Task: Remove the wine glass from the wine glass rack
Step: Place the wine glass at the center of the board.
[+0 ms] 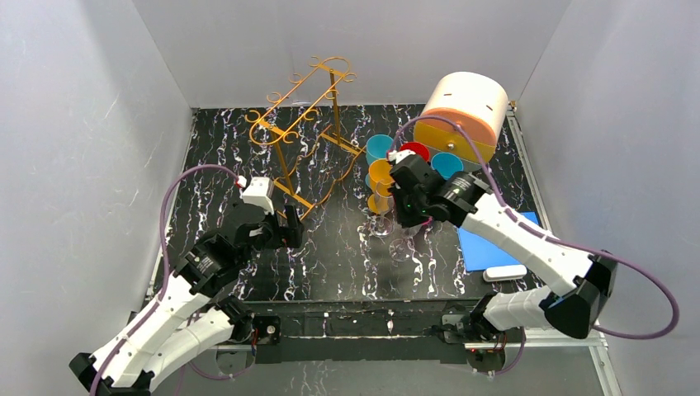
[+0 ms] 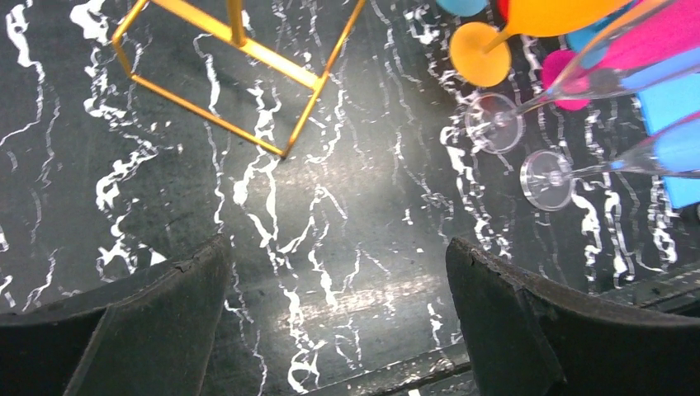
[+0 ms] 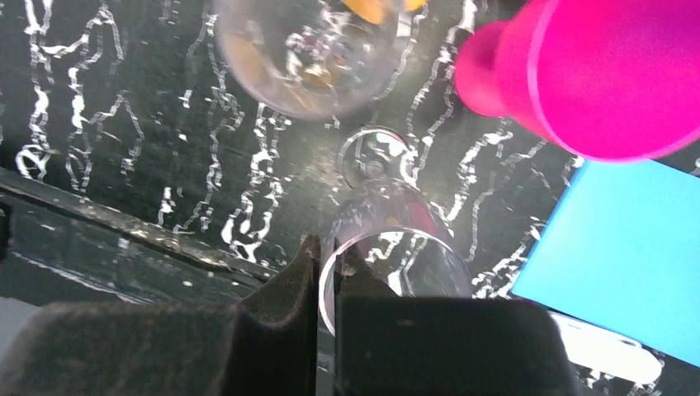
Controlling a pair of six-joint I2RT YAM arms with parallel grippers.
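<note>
The gold wire wine glass rack [image 1: 301, 124] stands at the back left of the black marbled table, and its base bars [image 2: 248, 58] show in the left wrist view. Nothing hangs on it that I can see. My right gripper [image 3: 326, 264] is shut on the rim of a clear wine glass [image 3: 388, 239], one finger inside the bowl and one outside. The glass hangs foot-down with its foot [image 3: 371, 157] close to the table, right of the rack [image 1: 404, 243]. My left gripper [image 2: 338, 247] stands open and holds nothing, well above the table near the rack's front foot [image 1: 285, 227].
A second clear glass [image 1: 381, 224] stands beside the held one. Behind them are an orange goblet [image 1: 380, 177], blue [image 1: 378, 147] and red [image 1: 415, 151] cups and a cream-and-orange drum [image 1: 462, 111]. A blue pad [image 1: 495, 243] with a white bar [image 1: 505, 272] lies at the right.
</note>
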